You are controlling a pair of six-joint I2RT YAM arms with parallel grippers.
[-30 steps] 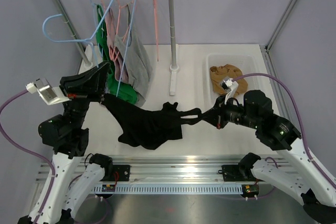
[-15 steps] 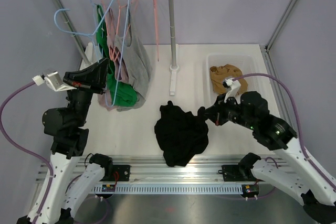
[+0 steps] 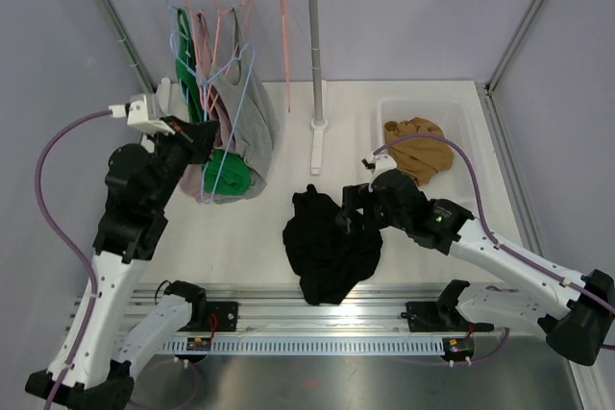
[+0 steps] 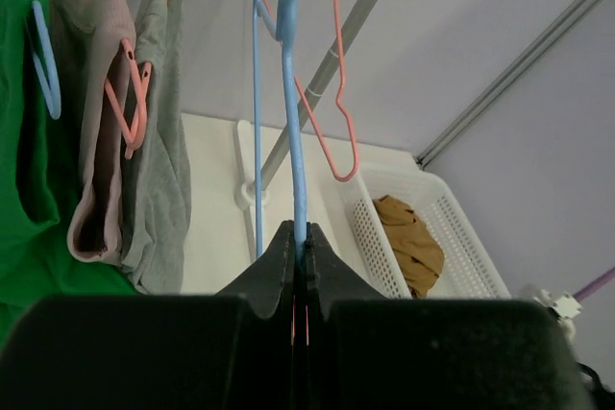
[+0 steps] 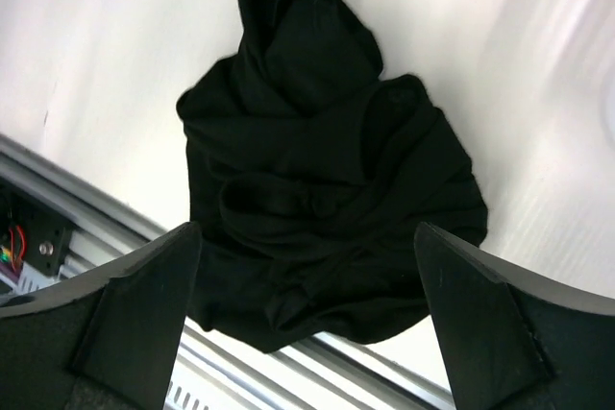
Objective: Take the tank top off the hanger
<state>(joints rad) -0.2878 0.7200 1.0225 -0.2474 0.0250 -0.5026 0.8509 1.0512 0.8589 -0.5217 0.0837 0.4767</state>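
The black tank top (image 3: pixel 332 242) lies in a crumpled heap on the white table, off any hanger; it fills the right wrist view (image 5: pixel 327 170). My right gripper (image 3: pixel 351 210) hovers just above it, open and empty (image 5: pixel 307 247). My left gripper (image 3: pixel 197 136) is raised beside the clothes rack and shut on the bare blue hanger (image 3: pixel 229 66). In the left wrist view the hanger's blue wire (image 4: pixel 293 141) rises from between my closed fingers (image 4: pixel 300 237). I cannot tell whether its hook rests on the rail.
The rack (image 3: pixel 312 55) stands at the back left with green (image 3: pixel 226 170), pink and grey (image 3: pixel 252 112) tops on hangers, plus empty pink hangers (image 3: pixel 283 26). A white basket (image 3: pixel 452 117) holding a brown garment (image 3: pixel 418 141) is at the back right.
The black top came off the blue hanger and dropped into a heap. My right gripper let it go and swung over it. My left gripper lowered the empty hanger beside the hanging clothes.
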